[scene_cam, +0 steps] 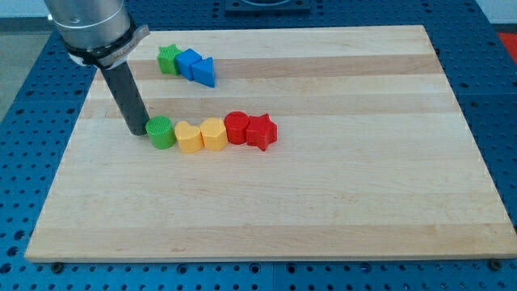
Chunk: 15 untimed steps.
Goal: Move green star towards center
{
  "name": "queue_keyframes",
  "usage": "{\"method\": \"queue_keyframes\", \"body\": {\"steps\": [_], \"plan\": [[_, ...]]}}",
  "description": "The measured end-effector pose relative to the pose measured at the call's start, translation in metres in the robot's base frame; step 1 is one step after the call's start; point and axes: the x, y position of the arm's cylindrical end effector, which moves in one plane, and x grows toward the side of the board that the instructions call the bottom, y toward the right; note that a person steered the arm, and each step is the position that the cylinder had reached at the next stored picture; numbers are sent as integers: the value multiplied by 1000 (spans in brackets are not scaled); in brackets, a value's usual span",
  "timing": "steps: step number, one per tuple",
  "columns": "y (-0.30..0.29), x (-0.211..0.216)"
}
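Resting my tip (135,129) on the counter (323,202), I touch the green round block (161,132). No fingers here, only a rod. Up top, the green star (168,58) sits beside the blue block (188,63).

I see bright, even overhead light on the wooden board (323,202); shadows beneath the blocks are short and soft, focus sharp, no glare.
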Motion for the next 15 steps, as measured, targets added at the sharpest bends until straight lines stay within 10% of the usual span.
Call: {"method": "queue_keyframes", "body": {"steps": [6, 8, 11, 15], "plan": [[5, -76], [94, -81], [-34, -90], [14, -219]]}}
